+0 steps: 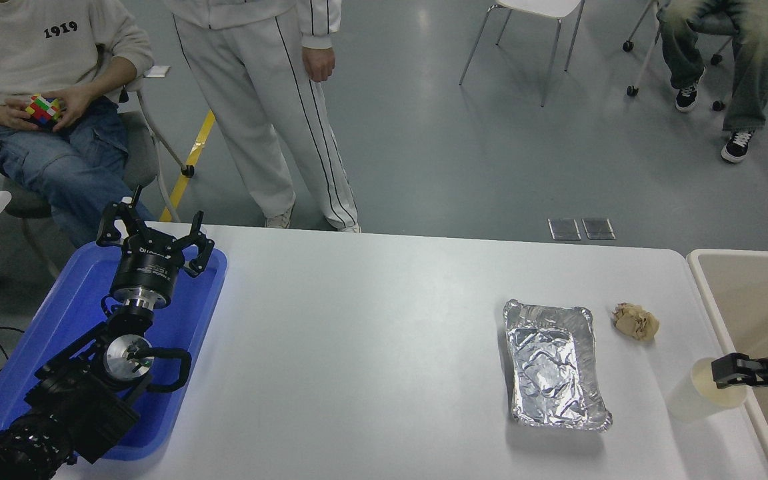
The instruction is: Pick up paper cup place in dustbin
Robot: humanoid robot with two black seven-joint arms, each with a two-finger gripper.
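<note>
Landmark: the paper cup [703, 397], standing upright, mouth up, on the white bench [371, 347] at its right edge, just beside the dustbin [751, 293] rim.

The right tool [724, 373] reaches in from the dustbin side and overlaps the cup's mouth on its right; whether it touches the rim cannot be told, nor whether its fingers are spread or closed.

The cup lies immediately left of and below this tool, its long axis vertical.

Judgement: the right arm is far the nearer; the left tool [154, 233], fingers spread, is parked well left of the cup over a blue tray [57, 333].
</note>
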